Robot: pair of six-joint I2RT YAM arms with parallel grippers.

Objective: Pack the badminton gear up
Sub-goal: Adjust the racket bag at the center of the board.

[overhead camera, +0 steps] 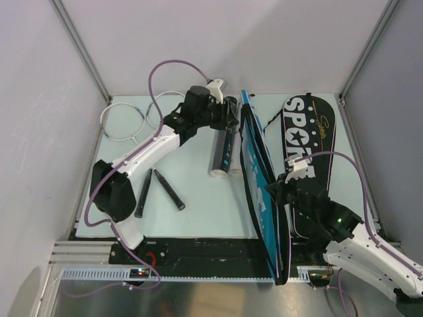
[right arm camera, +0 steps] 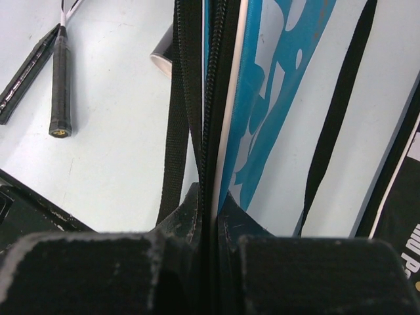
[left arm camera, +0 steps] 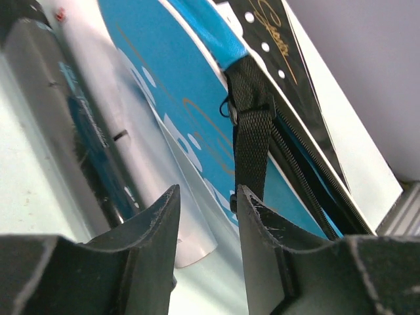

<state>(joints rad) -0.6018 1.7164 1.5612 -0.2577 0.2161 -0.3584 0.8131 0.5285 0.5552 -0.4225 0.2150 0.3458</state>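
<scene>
Two rackets lie at the left, their white hoops [overhead camera: 125, 119] at the back and their black handles [overhead camera: 144, 191] toward the front; both handles also show in the right wrist view [right arm camera: 60, 79]. A black tube [overhead camera: 223, 135] and a white tube [overhead camera: 232, 155] lie side by side mid-table; both show in the left wrist view, black [left arm camera: 59, 118] and white [left arm camera: 131, 151]. My left gripper [overhead camera: 231, 113] is open and empty at the tubes' far end, its jaws [left arm camera: 207, 203] beside the bag's black strap [left arm camera: 252, 144]. My right gripper [overhead camera: 281, 191] is shut on the zipper edge [right arm camera: 211, 131] of the blue bag flap [overhead camera: 261, 172], holding it upright. No shuttlecocks are in view.
A separate black bag [overhead camera: 310, 132], printed SPORT, lies flat at the right. Grey walls and metal posts close in the table on three sides. A black rail [overhead camera: 198, 249] runs along the front edge.
</scene>
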